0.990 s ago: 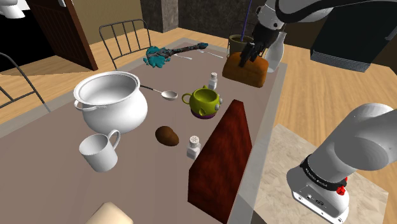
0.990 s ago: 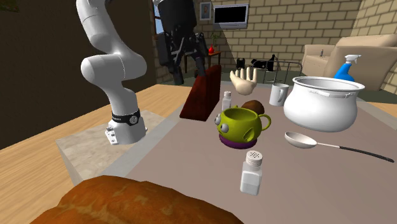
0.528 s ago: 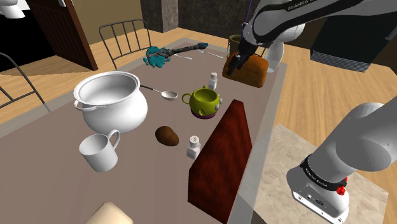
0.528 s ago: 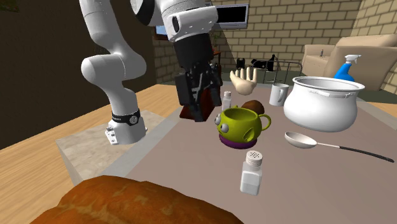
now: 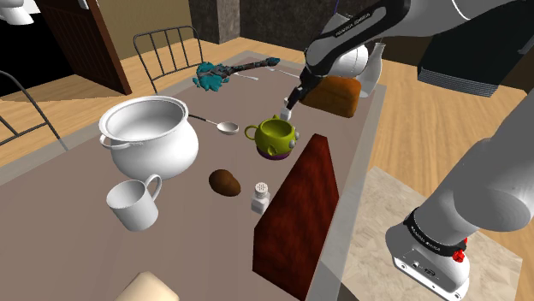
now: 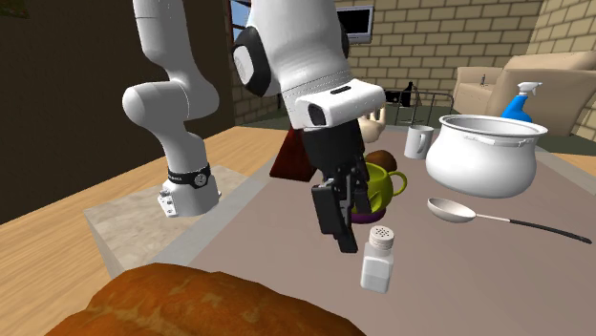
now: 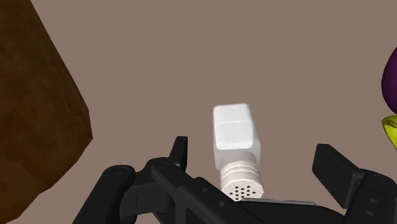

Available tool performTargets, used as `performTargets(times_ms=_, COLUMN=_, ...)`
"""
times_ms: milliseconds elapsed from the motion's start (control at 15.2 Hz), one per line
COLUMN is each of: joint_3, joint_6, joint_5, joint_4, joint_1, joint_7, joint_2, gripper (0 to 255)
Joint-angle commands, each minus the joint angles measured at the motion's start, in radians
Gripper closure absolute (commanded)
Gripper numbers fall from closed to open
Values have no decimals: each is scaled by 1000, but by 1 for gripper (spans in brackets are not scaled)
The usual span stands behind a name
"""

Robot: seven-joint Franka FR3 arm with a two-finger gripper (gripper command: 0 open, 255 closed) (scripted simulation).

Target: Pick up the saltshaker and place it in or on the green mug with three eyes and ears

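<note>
Gripper (image 7: 254, 146) hangs open astride the upright shaker (image 7: 236, 141), fingers apart and clear of it, on the table (image 7: 159, 57) between loaf (image 7: 38, 95) and mug (image 5: 275, 135): centre it, descend to mid-body, close gently to avoid tipping

We note bare tabletop (image 7: 191, 57) all round the saltshaker (image 7: 236, 143), which stands untouched between the gripper's (image 7: 254, 151) spread fingers. The bread loaf (image 7: 32, 108) bounds one side and the green mug (image 5: 275, 135) the other, both near but apart. A spoon (image 5: 224, 126) lies past the mug, well clear of the saltshaker.
</note>
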Motion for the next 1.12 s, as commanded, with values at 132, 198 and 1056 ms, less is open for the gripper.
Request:
performTargets(times_ms=132, joint_3=10, joint_6=50, joint_5=66, joint_4=26, joint_1=-2, joint_7=-65, joint_2=73, gripper=0)
performTargets(times_ms=198, joint_3=13, joint_6=60, joint_5=76, joint_4=29, joint_1=-3, joint_7=-72, joint_2=87, gripper=0)
performTargets(times_ms=1056, joint_3=30, joint_6=102, joint_5=125, joint_4=48, joint_1=-8, joint_7=-108, joint_2=151, gripper=255)
